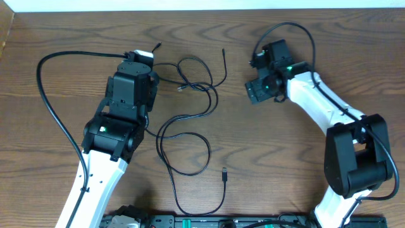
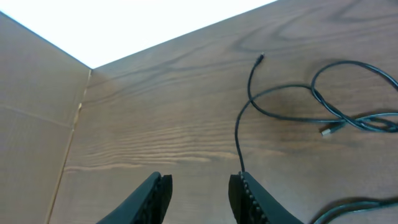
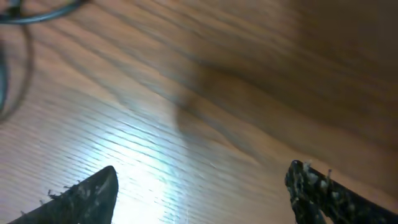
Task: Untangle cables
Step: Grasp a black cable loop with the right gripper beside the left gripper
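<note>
Cables (image 1: 179,116): thin black cords, laid in loose overlapping loops at the centre of the table (image 1: 278,158), between the arms. One plug (image 1: 224,173) was seen on the near side.
Left gripper (image 2: 200,194): jaws partly spread, nothing pinched; one cord ran up to its right finger (image 2: 249,193).
Right gripper (image 3: 199,199): jaws spread wide, nothing held.

The cables (image 1: 190,120) are lying in loose loops on the table (image 1: 285,164), between the two arms. The left gripper (image 1: 144,57) is raised just beside their far-left strands, and the right gripper (image 1: 253,94) is hanging apart on their right.
</note>
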You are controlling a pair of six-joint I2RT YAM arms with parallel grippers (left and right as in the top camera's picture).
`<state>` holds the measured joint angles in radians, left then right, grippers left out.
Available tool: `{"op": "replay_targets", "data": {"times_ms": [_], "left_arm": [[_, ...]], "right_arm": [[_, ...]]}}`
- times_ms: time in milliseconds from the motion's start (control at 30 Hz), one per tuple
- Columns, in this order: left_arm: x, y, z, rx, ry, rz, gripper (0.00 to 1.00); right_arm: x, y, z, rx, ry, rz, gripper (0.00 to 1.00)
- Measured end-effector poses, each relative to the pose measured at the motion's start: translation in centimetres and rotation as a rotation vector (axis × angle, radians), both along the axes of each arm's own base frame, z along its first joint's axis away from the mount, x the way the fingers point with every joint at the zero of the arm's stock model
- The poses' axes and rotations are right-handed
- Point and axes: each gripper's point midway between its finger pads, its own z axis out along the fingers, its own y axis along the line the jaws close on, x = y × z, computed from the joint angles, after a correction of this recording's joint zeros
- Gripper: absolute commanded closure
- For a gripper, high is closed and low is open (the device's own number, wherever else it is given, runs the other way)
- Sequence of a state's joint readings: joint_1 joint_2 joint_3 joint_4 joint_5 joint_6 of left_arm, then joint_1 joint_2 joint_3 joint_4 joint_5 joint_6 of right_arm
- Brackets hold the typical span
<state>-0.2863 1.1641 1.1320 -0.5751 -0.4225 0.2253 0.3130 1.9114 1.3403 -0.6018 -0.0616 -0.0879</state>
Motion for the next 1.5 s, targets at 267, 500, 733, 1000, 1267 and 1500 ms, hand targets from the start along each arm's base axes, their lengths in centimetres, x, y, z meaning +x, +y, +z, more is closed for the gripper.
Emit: {"op": "replay_targets", "data": {"times_ms": [267, 500, 733, 1000, 1267, 1500], "left_arm": [[0.0, 0.2, 0.1, 0.007, -0.004, 0.008, 0.59], [0.0, 0.2, 0.1, 0.007, -0.004, 0.009, 0.59], [0.0, 0.2, 0.1, -0.01, -0.011, 0.024, 0.58], [0.0, 0.1, 0.1, -0.025, -0.013, 0.028, 0.58], [0.1, -0.9, -0.2, -0.067, -0.003, -0.018, 0.59], [0.1, -1.1, -0.2, -0.074, -0.001, -0.027, 0.59]], "right_arm": [[-0.9, 6.4, 1.0, 0.116, -0.043, 0.17, 0.31], [-3.1, 11.0, 1.3, 0.146, -0.048, 0.283, 0.32], [-3.4, 12.3, 0.0, 0.112, -0.057, 0.309, 0.4], [-1.7, 12.9, -4.7, 0.115, -0.036, 0.241, 0.4], [-1.1, 13.7, -5.1, 0.144, -0.037, 0.206, 0.42], [-1.9, 16.3, -5.0, 0.182, -0.044, 0.207, 0.46]]}}
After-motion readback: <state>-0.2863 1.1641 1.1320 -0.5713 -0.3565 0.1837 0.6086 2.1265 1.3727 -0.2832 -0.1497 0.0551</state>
